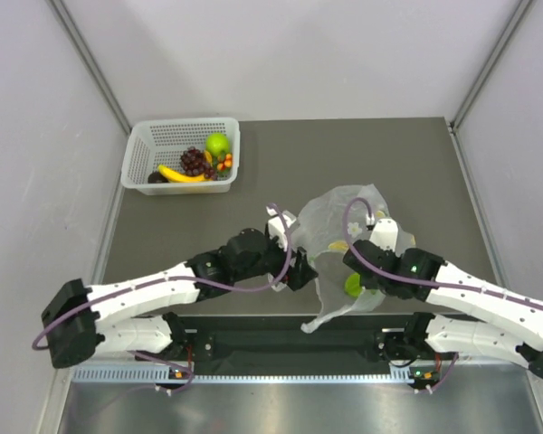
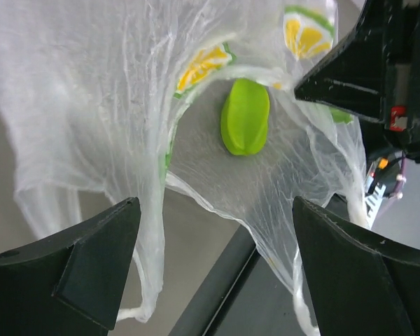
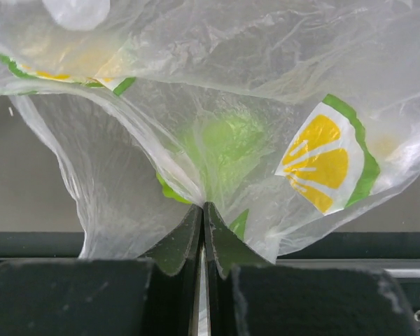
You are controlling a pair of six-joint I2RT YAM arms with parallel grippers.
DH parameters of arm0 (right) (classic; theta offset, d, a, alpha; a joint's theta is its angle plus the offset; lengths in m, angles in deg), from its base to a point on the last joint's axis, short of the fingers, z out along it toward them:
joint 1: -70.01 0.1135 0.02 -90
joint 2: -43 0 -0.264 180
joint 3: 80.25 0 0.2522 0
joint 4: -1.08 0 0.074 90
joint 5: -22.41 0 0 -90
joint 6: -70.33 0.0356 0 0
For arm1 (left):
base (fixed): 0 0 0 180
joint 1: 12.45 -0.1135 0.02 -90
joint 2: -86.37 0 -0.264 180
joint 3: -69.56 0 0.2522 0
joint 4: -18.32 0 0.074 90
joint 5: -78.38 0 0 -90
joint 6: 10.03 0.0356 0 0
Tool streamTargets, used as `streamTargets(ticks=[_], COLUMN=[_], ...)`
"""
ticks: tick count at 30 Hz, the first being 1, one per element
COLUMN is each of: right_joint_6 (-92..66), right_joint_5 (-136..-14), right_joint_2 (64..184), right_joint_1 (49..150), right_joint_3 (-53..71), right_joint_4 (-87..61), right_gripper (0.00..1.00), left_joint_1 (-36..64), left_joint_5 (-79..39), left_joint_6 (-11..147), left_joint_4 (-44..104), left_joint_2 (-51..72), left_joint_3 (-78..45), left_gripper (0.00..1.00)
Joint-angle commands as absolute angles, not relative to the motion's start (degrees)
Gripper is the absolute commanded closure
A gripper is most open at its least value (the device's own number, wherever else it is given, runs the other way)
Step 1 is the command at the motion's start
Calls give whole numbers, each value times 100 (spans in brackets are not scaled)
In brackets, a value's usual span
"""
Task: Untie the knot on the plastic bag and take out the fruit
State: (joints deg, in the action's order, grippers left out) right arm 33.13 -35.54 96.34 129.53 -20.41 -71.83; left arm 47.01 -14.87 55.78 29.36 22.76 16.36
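I'm pinching plastic bag (image 3: 217, 63) film with right gripper (image 3: 203, 210). Left gripper (image 2: 215, 210) is hanging spread, with the green fruit (image 2: 245, 115) lying dead ahead, long axis crossing its closing line.

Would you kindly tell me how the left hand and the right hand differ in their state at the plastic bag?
The left hand has its jaws wide open, while the right hand has them pressed shut. The left hand grips nothing, whereas the right hand pinches a fold of the plastic bag. Both point at the bag, with a green fruit showing through its film.
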Motion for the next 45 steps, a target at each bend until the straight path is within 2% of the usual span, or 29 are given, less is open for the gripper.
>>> streamTargets(ticks=[1,8,17,25,30,40,43,45], right_joint_6=[3833,4677,4502,4274,4168,4080,4027,4010], right_joint_5=[-3498,-3454,-3551,-3788,-3806,-3815,-3823,-3823], right_joint_2=[9407,8616,7201,7349,7358,7384,7455,7490], right_joint_1=[13030,13030,13030,13039,13030,13021,13021,13030], right_joint_3=[-2254,-2676,-3011,-2932,-2984,-3011,-2993,-2967], right_joint_4=[-7534,-7623,-6858,-6840,-6752,-6585,-6524,-6506], right_gripper=[100,100,100,100,100,100,100,100], left_joint_1=[4969,5698,5901,5953,5945,5945,5954,5945], left_joint_5=[-1601,-1364,-978,-494,-1423,-2137,-1981,-1945], left_joint_6=[5711,5843,5676,5834,6133,6432,6432,6459], left_joint_4=[1760,1197,466,97,-194,-132,-79,-96], left_joint_2=[1653,307,-960,-1847,-2286,-3078,-3254,-3298], left_joint_3=[1485,756,413,-97,-352,-599,-677,-651], left_gripper=[6,6,6,3,1,1,7,24])
